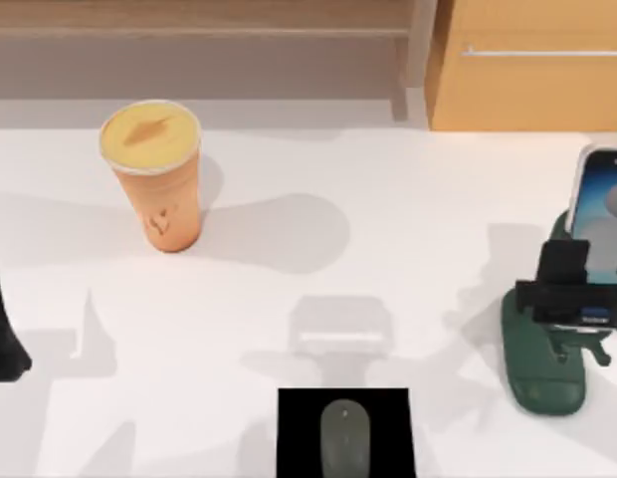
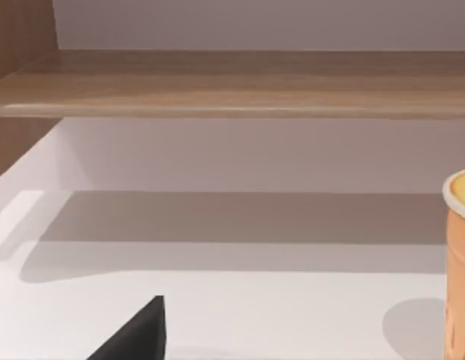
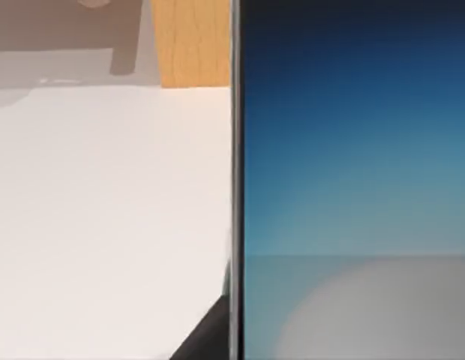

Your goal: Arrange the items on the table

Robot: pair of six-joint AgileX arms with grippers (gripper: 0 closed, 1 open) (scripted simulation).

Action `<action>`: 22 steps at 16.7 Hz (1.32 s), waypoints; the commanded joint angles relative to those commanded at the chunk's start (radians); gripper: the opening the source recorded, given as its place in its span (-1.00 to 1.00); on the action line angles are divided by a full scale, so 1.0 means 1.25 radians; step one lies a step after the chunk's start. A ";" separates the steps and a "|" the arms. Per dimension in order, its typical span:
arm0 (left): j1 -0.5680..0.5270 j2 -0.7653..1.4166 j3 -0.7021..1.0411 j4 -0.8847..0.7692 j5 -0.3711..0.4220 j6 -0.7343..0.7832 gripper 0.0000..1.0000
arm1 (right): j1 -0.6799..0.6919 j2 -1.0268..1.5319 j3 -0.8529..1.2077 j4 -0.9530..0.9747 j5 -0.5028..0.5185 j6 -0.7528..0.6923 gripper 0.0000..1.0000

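Right now my right end effector (image 1: 577, 289) sits at the right side of the surface (image 1: 388, 249), over the dark green phone stand (image 1: 542, 368). The smartphone (image 1: 599, 199) stands upright at that stand, its pale blue screen lit, and the black body of my right end effector overlaps its lower part in the top view. Whether the fingers are closed on the smartphone or merely beside it, I cannot tell. From my right wrist, the smartphone's screen (image 3: 352, 180) is very close, with its thin dark edge running straight up and down and the white surface (image 3: 105, 210) beside it.

My left arm is parked at the left edge of the surface, where a dark part of it (image 1: 5, 339) shows in the top view; a black corner of my left end effector (image 2: 135, 334) shows in the left wrist view, and its finger state I cannot tell.

The orange cup (image 1: 157, 179) with its yellow lid stands upright toward the back left of the surface, well apart from both arms. The grey mouse (image 1: 344, 438) lies on the black square pad (image 1: 299, 428) at the front middle edge. A light wooden cabinet (image 1: 527, 70) stands behind the surface at the back right.
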 joint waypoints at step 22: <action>0.000 0.000 0.000 0.000 0.000 0.000 1.00 | 0.000 0.000 0.000 0.000 0.000 0.000 1.00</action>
